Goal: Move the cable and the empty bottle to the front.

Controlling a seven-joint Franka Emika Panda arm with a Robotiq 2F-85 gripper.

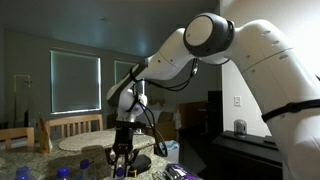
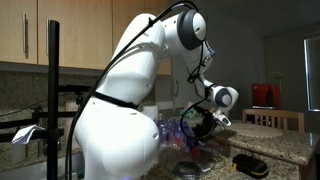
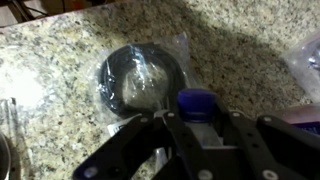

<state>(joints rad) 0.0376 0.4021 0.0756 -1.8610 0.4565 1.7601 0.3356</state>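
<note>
Dim living space with a window (image 1: 75, 82) and a round table (image 1: 95, 142) is forming the background in an exterior view. The arm (image 1: 200, 40) is reaching over from the right, and the gripper (image 1: 122, 158) is pointing down at a slant near the bottom edge. This slanted approach is probably keeping the fingers clear of the other blue-capped bottles (image 1: 85, 157) standing just to its left.

In an exterior view, the robot's body is filling the middle. The gripper (image 2: 197, 125) is hanging to its right above the granite counter (image 2: 280, 152). Clear bottles (image 2: 170, 135) are clustering just left of the gripper. The cable is showing here.

In the wrist view, the picture is blurring slightly. The jaws are standing partly closed, with a blue cap (image 3: 197, 100) sitting between the fingertips. The gripper is therefore most likely clenching the bottle by its top, the narrowest and stiffest part. The cable (image 3: 145, 78) is lying coiled inside a clear bag, flat on the counter (image 3: 60, 50), just beyond the fingertips and apart from them. It is probably waiting for a separate pass.
</note>
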